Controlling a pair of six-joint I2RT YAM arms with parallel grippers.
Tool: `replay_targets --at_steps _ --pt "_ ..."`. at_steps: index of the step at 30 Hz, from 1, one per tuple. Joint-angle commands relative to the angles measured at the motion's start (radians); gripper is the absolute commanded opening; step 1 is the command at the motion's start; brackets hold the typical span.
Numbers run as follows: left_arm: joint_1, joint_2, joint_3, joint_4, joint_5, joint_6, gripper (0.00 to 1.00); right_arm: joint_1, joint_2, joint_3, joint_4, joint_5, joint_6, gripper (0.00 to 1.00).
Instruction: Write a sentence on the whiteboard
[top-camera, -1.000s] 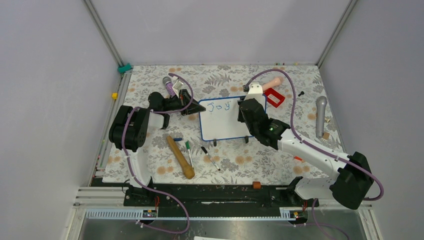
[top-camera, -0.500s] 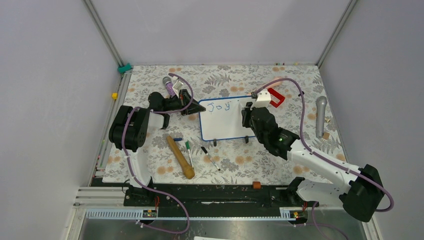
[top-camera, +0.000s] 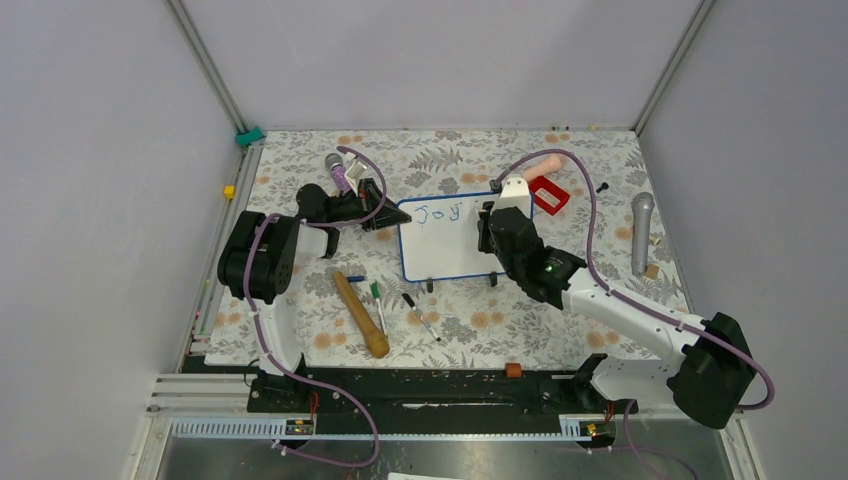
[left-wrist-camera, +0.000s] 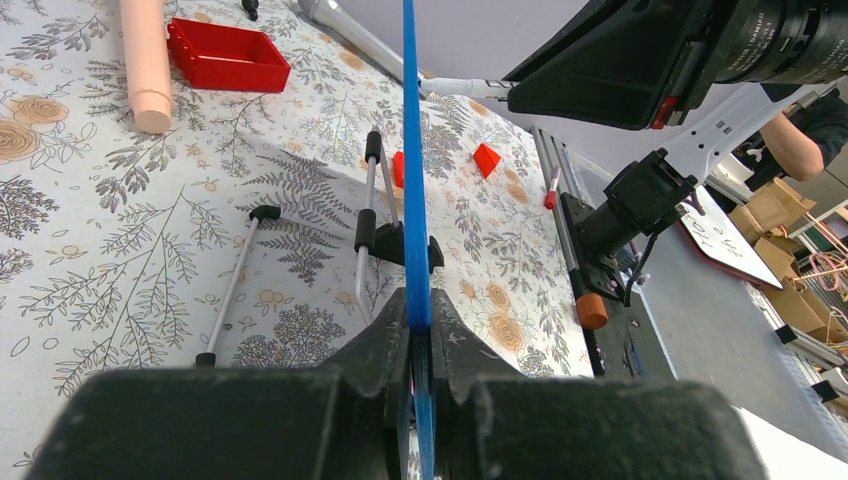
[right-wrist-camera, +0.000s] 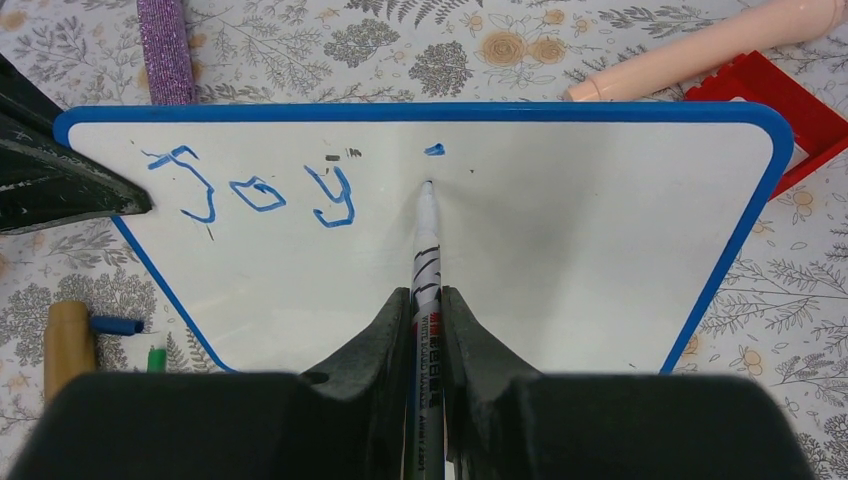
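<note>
**At Table Centre: Both Claws Clamped, One on the Board, One on a Marker**

At the middle of the floral table, the whiteboard (top-camera: 445, 245) stands on its small black feet.

1. Left gripper (left-wrist-camera: 418, 312): jaws clenched on the board's blue left frame edge, which runs up from between them.
2. Right gripper (right-wrist-camera: 428, 300): jaws clenched on a white marker (right-wrist-camera: 427, 235), pointed at the board face. The tip sits just below a short blue stroke (right-wrist-camera: 434, 150). Whether it touches the surface cannot be told.

View differences:
- The right wrist view shows the sentence (right-wrist-camera: 255, 190) most legibly: one blue word, "Joy", along the upper left of the board.
- The left wrist view shows the board edge-on only, with no writing visible.
- The top view alone shows both arms at opposite sides of the board, with a wooden pin (top-camera: 361, 315) near the left arm and a red tray (top-camera: 548, 196) just beyond the right gripper.
</note>
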Motion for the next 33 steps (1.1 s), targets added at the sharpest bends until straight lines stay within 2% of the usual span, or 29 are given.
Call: replay_targets --at_steps 1,21,33 --pt "-0.013 0.01 -0.004 0.041 0.11 0.077 0.0 -0.006 0.009 0.056 0.003 0.029 0.002 0.0" --pt "-0.012 0.013 -0.001 0.041 0.11 0.074 0.0 -0.006 0.039 0.085 -0.004 0.057 -0.006 0.0" --pt "-0.013 0.007 -0.007 0.041 0.11 0.077 0.0 -0.006 0.043 0.073 -0.095 0.039 0.019 0.0"
